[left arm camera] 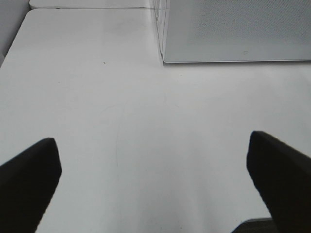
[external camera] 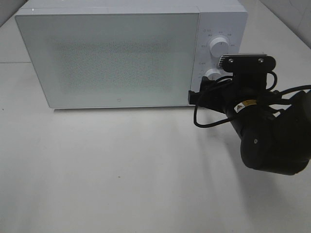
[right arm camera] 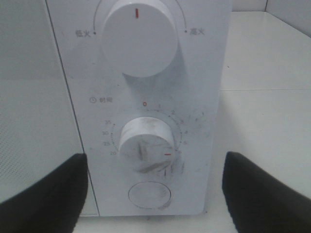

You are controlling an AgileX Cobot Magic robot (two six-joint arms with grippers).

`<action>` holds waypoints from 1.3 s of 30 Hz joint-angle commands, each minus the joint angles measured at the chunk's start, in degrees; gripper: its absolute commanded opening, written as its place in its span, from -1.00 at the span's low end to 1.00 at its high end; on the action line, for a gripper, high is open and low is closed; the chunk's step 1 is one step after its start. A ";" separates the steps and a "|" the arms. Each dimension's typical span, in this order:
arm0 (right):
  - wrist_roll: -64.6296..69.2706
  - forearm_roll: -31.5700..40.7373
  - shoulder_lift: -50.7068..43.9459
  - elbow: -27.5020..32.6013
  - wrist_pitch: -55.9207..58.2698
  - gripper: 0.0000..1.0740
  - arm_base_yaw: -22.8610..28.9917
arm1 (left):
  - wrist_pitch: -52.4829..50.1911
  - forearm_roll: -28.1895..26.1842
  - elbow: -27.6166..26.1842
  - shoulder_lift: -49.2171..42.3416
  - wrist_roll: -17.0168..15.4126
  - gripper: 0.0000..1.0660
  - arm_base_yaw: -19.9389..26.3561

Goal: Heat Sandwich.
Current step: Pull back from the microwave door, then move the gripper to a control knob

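The microwave stands on the table with its door shut. The sandwich is nowhere in sight: not on the table, not in either of my grips. I judge it is already inside, though the frosted door hides the chamber and I cannot tell what it holds.

My right gripper hangs just in front of the control panel, fingers spread and grasping nothing, with the timer knob facing the gap between them. That knob's red mark sits off its zero, so the time looks set. The power knob above it points straight up. My left gripper is spread wide over bare table, holding nothing.

By my reckoning, loading and closing are done. Waiting out the heating, opening the door and fetching the sandwich remain.
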 commanded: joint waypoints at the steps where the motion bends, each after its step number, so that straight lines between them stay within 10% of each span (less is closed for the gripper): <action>1: 0.40 -1.03 0.52 -1.32 -0.11 0.37 -0.34 | -0.23 -0.17 0.17 -1.60 -0.17 0.86 0.23; 39: 2.69 -10.77 5.21 -7.39 3.55 0.37 -6.88 | -0.23 -0.23 0.17 -1.60 -0.17 0.86 0.23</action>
